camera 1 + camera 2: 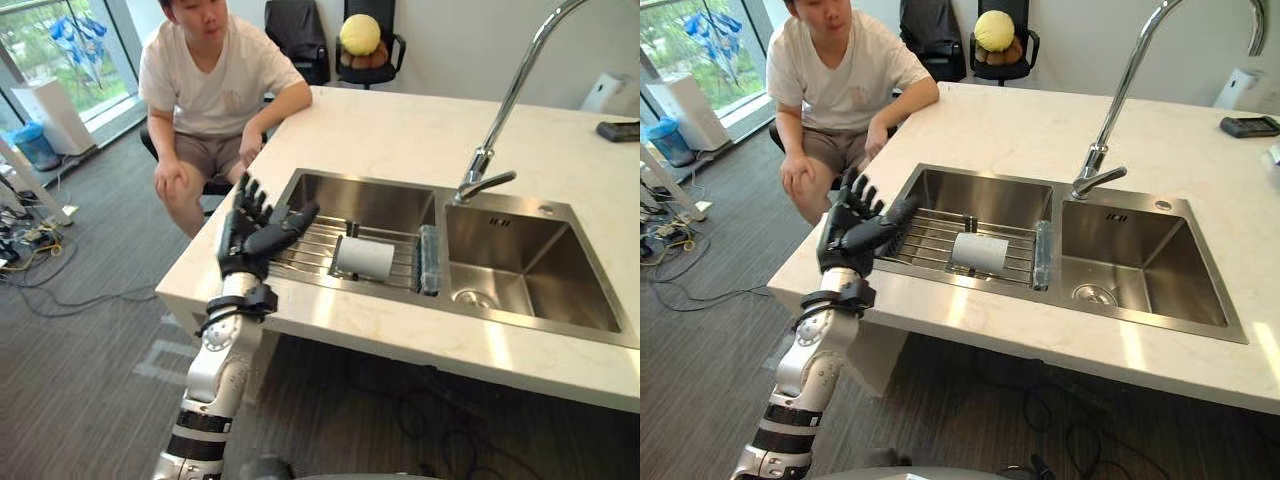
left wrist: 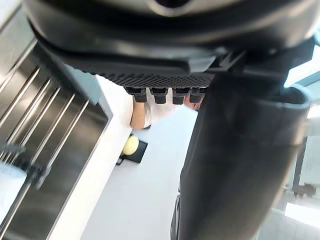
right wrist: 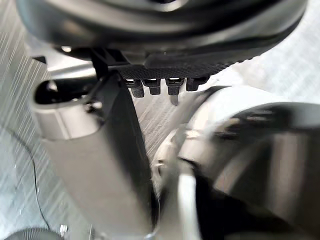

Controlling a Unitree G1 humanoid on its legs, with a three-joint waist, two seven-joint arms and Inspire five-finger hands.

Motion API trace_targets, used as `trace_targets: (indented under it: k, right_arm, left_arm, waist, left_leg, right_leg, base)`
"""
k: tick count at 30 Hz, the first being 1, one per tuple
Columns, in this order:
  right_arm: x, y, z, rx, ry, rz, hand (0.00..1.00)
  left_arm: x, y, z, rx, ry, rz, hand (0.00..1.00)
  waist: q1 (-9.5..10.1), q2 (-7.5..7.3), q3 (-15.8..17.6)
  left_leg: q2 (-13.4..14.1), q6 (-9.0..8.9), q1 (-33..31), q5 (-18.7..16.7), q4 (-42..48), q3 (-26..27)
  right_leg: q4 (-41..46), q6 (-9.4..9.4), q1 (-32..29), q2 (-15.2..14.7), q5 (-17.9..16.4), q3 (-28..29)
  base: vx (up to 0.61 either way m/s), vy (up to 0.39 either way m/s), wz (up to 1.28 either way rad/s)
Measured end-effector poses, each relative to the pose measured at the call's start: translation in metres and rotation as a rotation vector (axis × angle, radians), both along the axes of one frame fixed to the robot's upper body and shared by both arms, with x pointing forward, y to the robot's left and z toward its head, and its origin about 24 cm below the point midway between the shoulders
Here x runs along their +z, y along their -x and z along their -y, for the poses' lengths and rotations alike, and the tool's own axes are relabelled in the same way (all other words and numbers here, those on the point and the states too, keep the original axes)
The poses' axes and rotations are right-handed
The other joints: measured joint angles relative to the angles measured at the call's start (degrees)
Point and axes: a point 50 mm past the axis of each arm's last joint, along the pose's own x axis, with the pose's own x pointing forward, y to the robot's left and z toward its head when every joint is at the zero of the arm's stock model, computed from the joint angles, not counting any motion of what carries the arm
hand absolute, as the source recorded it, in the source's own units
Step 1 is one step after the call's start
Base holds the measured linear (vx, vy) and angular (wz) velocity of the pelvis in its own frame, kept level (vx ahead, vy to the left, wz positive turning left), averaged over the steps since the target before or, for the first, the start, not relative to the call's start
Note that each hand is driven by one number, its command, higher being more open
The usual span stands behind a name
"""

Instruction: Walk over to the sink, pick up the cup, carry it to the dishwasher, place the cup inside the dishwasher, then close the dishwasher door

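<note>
A white cup (image 1: 364,257) lies on its side on a wire rack (image 1: 305,247) across the left basin of the steel double sink (image 1: 400,297). My left hand (image 1: 255,235) is raised over the counter edge just left of that basin, fingers spread and straight, open and holding nothing. It stands a short way left of the cup, not touching it. In the left wrist view the hand's palm (image 2: 165,45) looks past the rack bars (image 2: 45,125), with the cup's edge (image 2: 6,186) beside them. My right hand (image 3: 160,30) shows with fingers straight, open and empty, over the floor.
A tall curved faucet (image 1: 500,130) rises between the basins. A person (image 1: 215,90) sits at the counter's far left corner, an arm on the top. A dark device (image 1: 618,130) lies at the far right. A chair with a yellow ball (image 1: 360,35) stands behind.
</note>
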Motion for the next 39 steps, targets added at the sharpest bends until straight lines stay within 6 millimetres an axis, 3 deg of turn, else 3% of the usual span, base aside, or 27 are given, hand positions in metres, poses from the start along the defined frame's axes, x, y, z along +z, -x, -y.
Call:
trace_targets:
  k: [1, 3, 4, 5, 6, 8, 10, 12, 14, 15, 16, 17, 18, 19, 20, 21, 23, 27, 35, 39]
  right_arm:
    - [0.002, -0.008, 0.006, 0.009, 0.016, 0.02, 1.0]
    - [0.004, -0.021, 0.012, 0.022, 0.035, 0.055, 1.0]
    - [0.006, -0.028, 0.017, 0.038, 0.057, 0.075, 1.0]
    - [0.008, -0.031, 0.023, 0.037, 0.077, 0.087, 1.0]
    - [0.009, -0.032, 0.025, 0.03, 0.086, 0.093, 1.0]
    - [0.008, -0.031, 0.023, -0.014, 0.085, 0.092, 1.0]
    - [0.001, -0.021, 0.001, -0.08, 0.02, 0.061, 1.0]
    - [-0.001, -0.01, -0.007, -0.136, 0.021, 0.038, 1.0]
    - [-0.001, -0.008, -0.003, -0.164, 0.035, 0.027, 1.0]
    - [0.0, -0.007, -0.001, -0.166, 0.038, 0.017, 1.0]
    - [0.0, -0.006, -0.001, -0.172, 0.039, 0.011, 1.0]
    - [-0.001, -0.003, -0.002, -0.178, 0.037, 0.002, 1.0]
    - [-0.003, 0.001, -0.012, -0.189, 0.007, -0.014, 1.0]
    - [-0.006, 0.004, -0.026, -0.19, -0.03, -0.026, 1.0]
    - [-0.007, 0.009, -0.032, -0.195, -0.049, -0.042, 1.0]
    - [-0.007, 0.01, -0.03, -0.199, -0.043, -0.043, 1.0]
    - [-0.005, 0.013, -0.02, -0.195, -0.013, -0.052, 1.0]
    - [-0.004, 0.015, -0.014, -0.163, 0.011, -0.064, 1.0]
    - [-0.003, -0.002, -0.011, -0.124, 0.007, -0.012, 1.0]
    - [-0.005, -0.004, -0.017, -0.107, -0.019, -0.004, 1.0]
  left_arm:
    - [0.005, 0.001, -0.003, -0.001, -0.009, 0.033, 1.0]
    - [0.014, 0.002, 0.0, -0.052, -0.034, 0.084, 1.0]
    - [0.017, 0.003, 0.004, -0.082, -0.04, 0.108, 1.0]
    - [0.021, 0.004, 0.007, -0.106, -0.044, 0.127, 1.0]
    - [0.022, 0.004, 0.009, -0.118, -0.046, 0.132, 1.0]
    - [0.026, 0.001, 0.015, -0.17, -0.067, 0.147, 1.0]
    - [0.024, 0.001, 0.03, -0.253, -0.099, 0.133, 1.0]
    - [0.018, 0.003, 0.044, -0.326, -0.133, 0.1, 1.0]
    - [0.013, 0.006, 0.059, -0.395, -0.148, 0.082, 1.0]
    - [0.012, 0.008, 0.068, -0.435, -0.152, 0.086, 1.0]
    - [0.011, 0.009, 0.072, -0.456, -0.158, 0.088, 1.0]
    - [0.01, 0.009, 0.074, -0.46, -0.163, 0.089, 1.0]
    - [0.01, 0.009, 0.072, -0.452, -0.172, 0.09, 1.0]
    - [0.01, 0.007, 0.067, -0.423, -0.178, 0.098, 1.0]
    - [0.008, 0.005, 0.061, -0.394, -0.18, 0.088, 1.0]
    - [0.007, 0.004, 0.06, -0.382, -0.178, 0.078, 1.0]
    - [0.002, 0.003, 0.06, -0.369, -0.191, 0.058, 1.0]
    - [0.009, 0.0, 0.059, -0.322, -0.242, 0.083, 1.0]
    - [0.017, -0.004, 0.055, -0.272, -0.412, 0.127, 1.0]
    - [0.012, -0.005, 0.046, -0.263, -0.661, 0.132, 1.0]
  waist:
    - [0.59, 0.0, 0.0]
    - [1.1, -0.43, -0.1]
    - [1.1, -0.47, -0.3]
    - [1.02, 0.57, -0.9]
    - [1.01, 0.85, -1.4]
    - [0.73, 0.85, -2.7]
    - [0.77, -1.78, -3.2]
    - [0.79, -2.37, -3.4]
    - [0.57, -2.36, -3.4]
    - [0.36, -2.41, -3.1]
    - [0.17, -2.3, -2.8]
    - [-0.09, -2.16, -2.7]
    - [-0.36, -1.69, -2.6]
    - [-0.52, -2.31, -2.6]
    - [-0.64, -3.02, -2.8]
    - [-0.77, -2.46, -2.6]
    - [-0.9, -1.25, -2.3]
    - [-0.58, -0.73, -2.8]
    - [-0.4, -0.7, -3.0]
    - [-0.41, -0.52, -3.2]
  left_leg:
    - [-0.6, 1.08, 0.8, -0.9, -3.4, 0.3]
    - [-1.2, 0.88, 2.7, -1.6, -13.4, -2.5]
    - [-2.5, -1.85, 5.0, 1.3, -22.7, -5.3]
    - [-2.0, -2.61, 7.2, 9.5, -30.1, -6.3]
    - [-2.2, -3.26, 8.7, 9.0, -32.7, -6.4]
    - [-3.7, -2.85, 11.8, 9.1, -39.8, -5.5]
    - [-6.1, -2.02, 12.6, 9.5, -41.8, -4.8]
    - [-7.1, -0.49, 13.3, 8.6, -41.8, -4.7]
    - [-8.0, 0.46, 14.3, 7.9, -41.8, -4.2]
    - [-8.4, 0.98, 15.3, 7.3, -42.0, -3.7]
    - [-8.2, 1.17, 16.7, 6.9, -42.2, -3.2]
    - [-8.0, 1.38, 17.3, 6.7, -42.2, -2.9]
    - [-7.3, 1.23, 17.5, 6.3, -42.0, -2.5]
    - [-7.0, 0.85, 17.1, 6.0, -41.5, -2.0]
    - [-7.3, 0.57, 16.4, 5.7, -40.8, -1.9]
    - [-7.1, 0.42, 16.2, 5.6, -40.5, -1.9]
    - [-6.3, 0.22, 15.9, 6.0, -40.5, -1.9]
    - [-3.4, -1.14, 17.4, 6.4, -41.8, -1.6]
    - [-3.2, -1.29, 16.9, 6.3, -42.4, 0.2]
    - [-3.2, -1.28, 16.8, 6.3, -42.7, 0.9]
  right_leg:
    - [-0.2, 0.33, -0.6, -0.8, 0.7, 0.5]
    - [-0.1, 0.56, -1.8, -1.9, 1.0, 1.8]
    - [-0.1, 1.18, -2.7, -3.1, 1.4, 2.6]
    - [-0.4, 1.78, -3.4, -3.1, 1.7, 3.5]
    - [-0.8, 2.32, -3.7, -3.3, 1.9, 3.9]
    - [-1.6, 3.57, -4.3, -4.6, 2.6, 4.3]
    - [-0.6, 4.17, -5.1, -6.9, 3.0, 4.0]
    - [2.1, 4.13, -5.9, -8.2, 3.0, 3.3]
    - [8.8, 3.93, -8.5, -9.9, 2.9, 3.1]
    - [15.1, 2.33, -11.0, -11.3, 2.8, 3.2]
    - [20.1, -0.71, -13.2, -12.1, 3.4, 3.3]
    - [21.1, -1.5, -13.8, -12.1, 3.5, 3.6]
    - [19.1, -1.24, -13.9, -10.5, 1.3, 4.4]
    - [13.3, -0.78, -13.8, -7.9, 1.6, 5.3]
    - [9.2, 0.95, -12.6, -6.9, 1.8, 5.8]
    - [7.4, 2.22, -12.0, -6.5, 2.2, 6.1]
    - [5.0, 3.0, -11.1, -5.0, 3.1, 5.6]
    - [1.5, 1.9, -8.8, -1.5, 4.2, 5.1]
    - [-1.4, 1.84, -9.0, -0.8, 5.5, 6.1]
    - [-2.7, 1.58, -9.4, -0.6, 6.4, 6.5]
  base:
    - [0.08, -0.032, -0.2]
    - [0.08, 0.0, -0.27]
    - [0.11, 0.109, -0.38]
    - [0.13, 0.157, -0.44]
    - [0.17, 0.212, -0.41]
    - [0.16, 0.191, -0.17]
    - [0.1, 0.166, -0.04]
    - [0.07, 0.139, -0.04]
    - [0.03, 0.118, -0.13]
    - [0.0, 0.106, -0.19]
    - [0.0, 0.108, -0.23]
    - [0.0, 0.031, -0.27]
    - [-0.02, -0.026, -0.25]
    - [-0.04, -0.074, -0.23]
    - [-0.03, -0.089, -0.15]
    - [0.0, -0.092, -0.05]
    - [0.03, -0.066, 0.01]
    - [0.05, -0.097, -0.05]
    - [0.04, -0.005, -0.09]
    - [-0.01, 0.008, -0.1]
